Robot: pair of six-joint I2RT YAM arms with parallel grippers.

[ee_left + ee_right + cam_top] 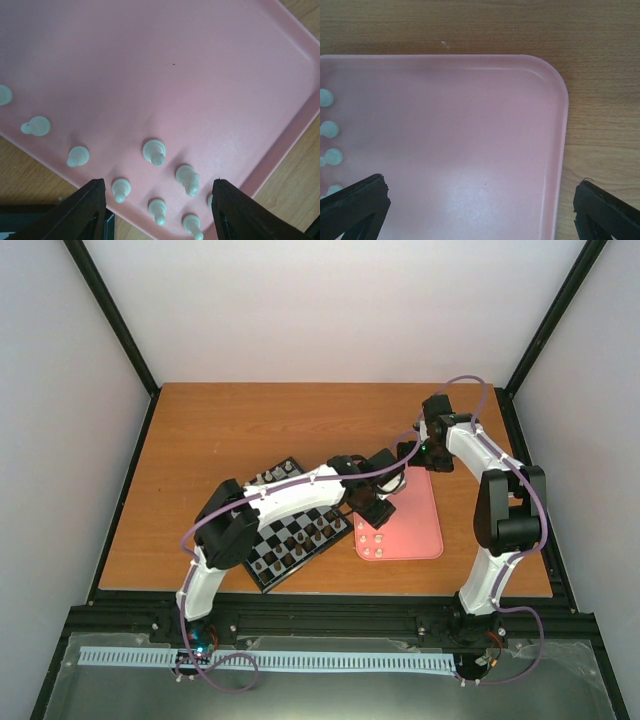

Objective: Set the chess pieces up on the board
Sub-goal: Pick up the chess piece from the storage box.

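Several cream-white chess pieces stand on a pink tray, clustered at its near corner. My left gripper hangs open just above that cluster. Several small pieces show between its fingers, and neither finger touches them. The board lies left of the tray, partly hidden under my left arm, with small pieces standing on it. My right gripper is open over the bare far part of the tray and holds nothing. A few chess pieces show at the left edge of its view.
The pink tray's raised rim runs beside the bare wooden table. Both arms reach over the tray, close together. Black frame posts and white walls enclose the table.
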